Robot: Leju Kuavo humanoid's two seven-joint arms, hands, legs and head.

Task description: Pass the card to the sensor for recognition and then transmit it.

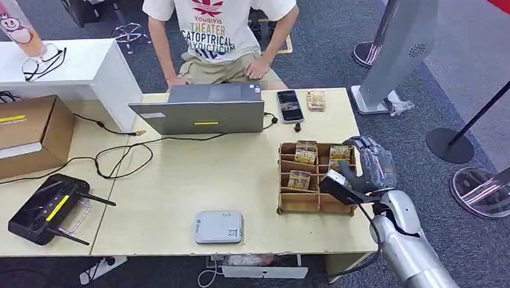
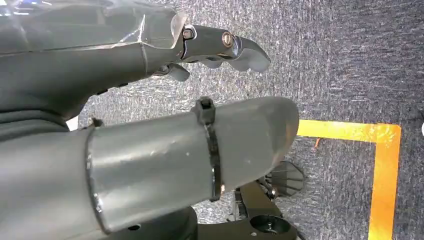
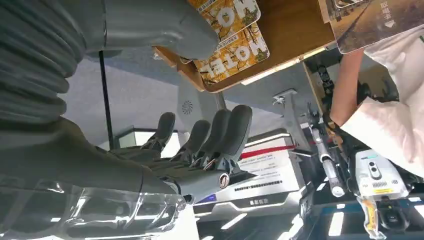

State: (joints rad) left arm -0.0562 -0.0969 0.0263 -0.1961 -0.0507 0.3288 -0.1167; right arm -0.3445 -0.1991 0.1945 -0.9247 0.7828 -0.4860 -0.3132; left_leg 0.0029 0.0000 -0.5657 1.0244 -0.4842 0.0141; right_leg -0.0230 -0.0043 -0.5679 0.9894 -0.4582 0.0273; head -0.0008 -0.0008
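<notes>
A wooden card box (image 1: 307,202) stands on the right part of the table, with patterned cards (image 1: 339,153) upright in its compartments. The flat grey-white sensor (image 1: 218,227) lies near the table's front edge, left of the box. My right hand (image 1: 372,163) hovers at the box's right end, beside the rightmost cards. In the right wrist view its fingers (image 3: 215,135) are spread and the thumb (image 3: 165,27) reaches close to the cards (image 3: 235,55); nothing is held. My left hand (image 2: 150,75) hangs over the carpet holding nothing, fingers apart from the thumb.
A person sits behind the table at a grey laptop (image 1: 202,110). A phone (image 1: 290,105) and a small stack of cards (image 1: 315,100) lie right of it. A black controller (image 1: 47,208), cables and a cardboard box (image 1: 18,131) occupy the left. Stanchion bases (image 1: 482,192) stand right.
</notes>
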